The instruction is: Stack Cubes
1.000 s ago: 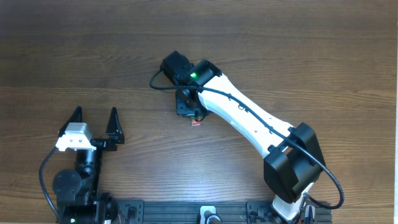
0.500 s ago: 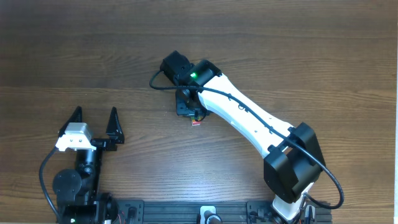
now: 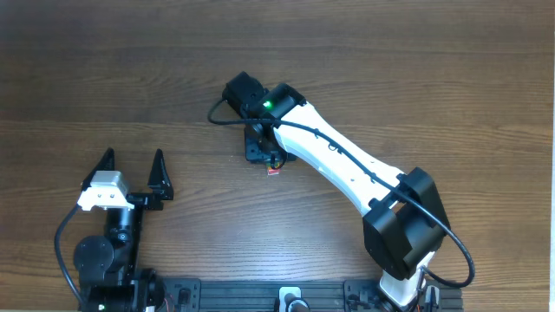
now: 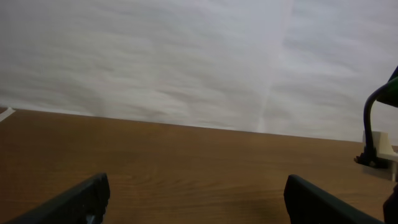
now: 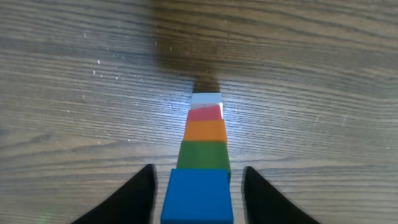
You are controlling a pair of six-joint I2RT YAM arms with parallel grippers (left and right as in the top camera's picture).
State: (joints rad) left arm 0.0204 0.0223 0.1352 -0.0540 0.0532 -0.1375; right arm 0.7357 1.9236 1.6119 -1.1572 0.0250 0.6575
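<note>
Two arms are mine, and both work over one wooden table (image 3: 451, 78), the largest thing here. My right arm (image 3: 338, 165), white with black joints, reaches to the middle of the table. My left arm (image 3: 113, 234) is folded near its base at the left side. Its left gripper (image 3: 133, 169) has the fingers spread wide and is well apart from the cubes.

My right gripper (image 5: 198, 171) hangs directly above the stack of cubes (image 5: 202, 146). The stack stands upright near the middle of the table and has five cubes. The blue cube (image 5: 198, 196) is on top, then the green cube (image 5: 202, 155), the orange cube (image 5: 205, 130), the red cube (image 5: 205, 112) and the white cube (image 5: 206, 98), which sits on the wood.

My right fingers (image 5: 140, 193) are apart, one at each side of the blue cube. A thin gap shows at each side, so they do not press it.
</note>
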